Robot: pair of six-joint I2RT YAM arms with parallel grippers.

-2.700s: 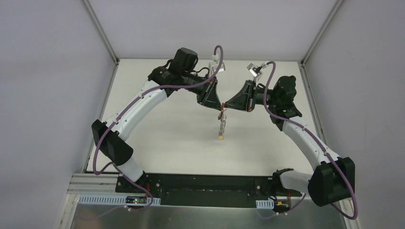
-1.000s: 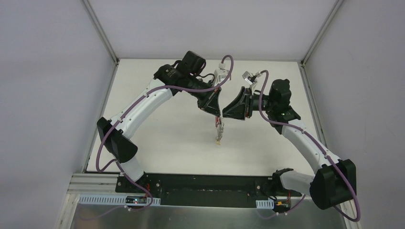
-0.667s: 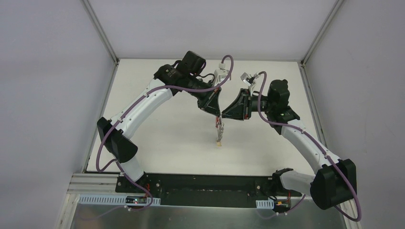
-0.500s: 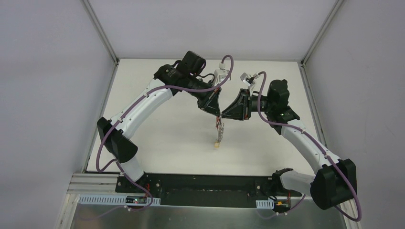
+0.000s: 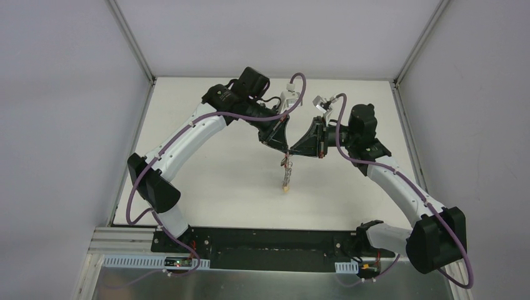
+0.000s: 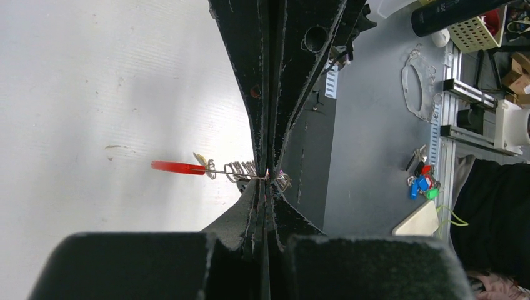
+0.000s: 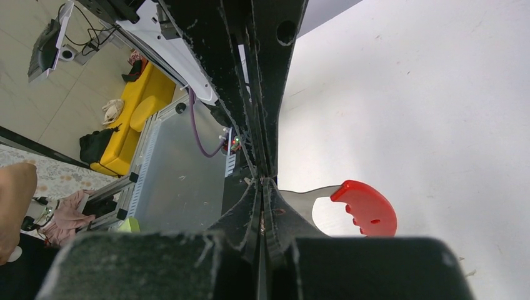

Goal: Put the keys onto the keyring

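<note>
The keys (image 5: 288,167) hang in a short chain above the white table (image 5: 206,181), with the yellow-headed one (image 5: 285,186) lowest. My left gripper (image 5: 284,149) and right gripper (image 5: 293,152) meet tip to tip at the top of the chain, both shut on it. In the left wrist view my left gripper (image 6: 267,179) pinches a flat metal piece, seen edge-on, beside the silver rings (image 6: 240,169) and the red grip. In the right wrist view my right gripper (image 7: 262,182) is shut where the flat metal piece with its red grip (image 7: 367,209) comes out. The black keyring is hidden.
The right gripper's fingers (image 6: 281,62) fill the top of the left wrist view, and the left gripper's fingers (image 7: 262,62) the top of the right wrist view. Grey walls enclose the table. A black base rail (image 5: 262,240) runs along the near edge.
Both arms have moved nearer with the keys between them. In the last second the right gripper edged left, closer to the left one. The keys still hang.
</note>
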